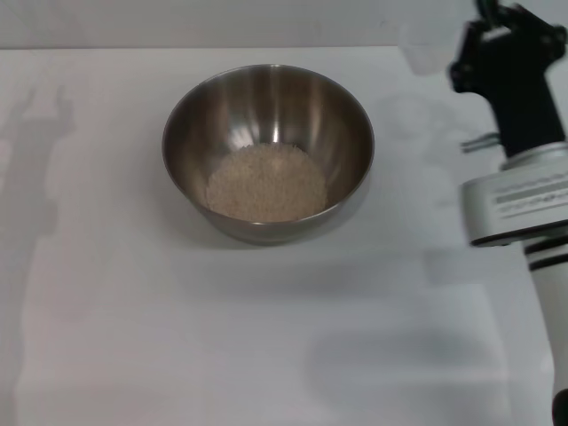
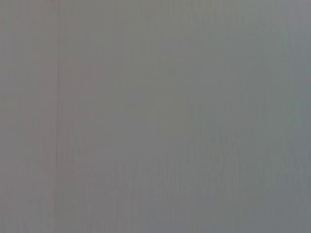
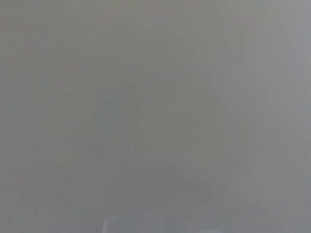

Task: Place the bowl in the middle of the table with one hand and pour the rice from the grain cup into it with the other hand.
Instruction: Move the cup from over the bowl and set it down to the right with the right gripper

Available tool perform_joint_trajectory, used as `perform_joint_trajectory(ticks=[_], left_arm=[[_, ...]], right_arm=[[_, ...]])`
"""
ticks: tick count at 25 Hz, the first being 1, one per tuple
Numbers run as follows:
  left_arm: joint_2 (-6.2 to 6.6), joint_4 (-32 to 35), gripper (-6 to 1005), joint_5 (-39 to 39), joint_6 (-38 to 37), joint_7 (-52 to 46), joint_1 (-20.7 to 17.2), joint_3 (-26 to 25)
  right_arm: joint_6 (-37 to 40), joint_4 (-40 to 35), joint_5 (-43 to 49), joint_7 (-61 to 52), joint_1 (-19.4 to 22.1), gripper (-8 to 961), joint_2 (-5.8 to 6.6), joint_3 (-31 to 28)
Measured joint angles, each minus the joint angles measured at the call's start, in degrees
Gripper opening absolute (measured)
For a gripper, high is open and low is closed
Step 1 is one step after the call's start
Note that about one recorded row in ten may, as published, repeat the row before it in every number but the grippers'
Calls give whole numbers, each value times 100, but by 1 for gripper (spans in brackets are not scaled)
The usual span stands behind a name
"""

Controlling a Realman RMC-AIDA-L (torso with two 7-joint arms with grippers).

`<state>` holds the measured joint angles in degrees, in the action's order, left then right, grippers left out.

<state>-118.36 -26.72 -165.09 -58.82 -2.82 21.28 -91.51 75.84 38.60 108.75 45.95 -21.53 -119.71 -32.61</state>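
The right arm (image 1: 524, 204) rises close to the camera, to the right of the bowl (image 1: 267, 151), and its black gripper (image 1: 506, 40) sits beyond the bowl's right side; I cannot tell whether it is wide or narrow. The bowl stands on the white table (image 1: 266, 337) with a heap of rice (image 1: 266, 184) inside. The cup cannot be made out clearly.
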Motion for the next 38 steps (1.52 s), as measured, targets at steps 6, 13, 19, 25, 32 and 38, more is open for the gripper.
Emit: perform_joint_trajectory(ticks=[6,13,19,25,32,38], left_arm=[[-11,-12,377,-16,0,0,-5,30],[9,18,377,-16,15,-108,-20,-4],[12,-4,377,-19,-7,-163,-98,26],[9,-44,377,-28,-15,-167,-140,68],[0,-70,377,-33,-16,-167,-150,98],[-3,-70,377,-33,-16,-166,-143,99]], right_arm=[[-26,-14,-745,-763,202,84,1,43],[-80,-78,-1222,-1684,394,86,10,89],[-302,-310,-1553,-2458,441,88,19,88],[-325,-540,-1571,-3006,457,90,27,88],[-402,-679,-1585,-3014,352,93,9,72],[-683,-786,-1593,-3016,247,95,11,27]])
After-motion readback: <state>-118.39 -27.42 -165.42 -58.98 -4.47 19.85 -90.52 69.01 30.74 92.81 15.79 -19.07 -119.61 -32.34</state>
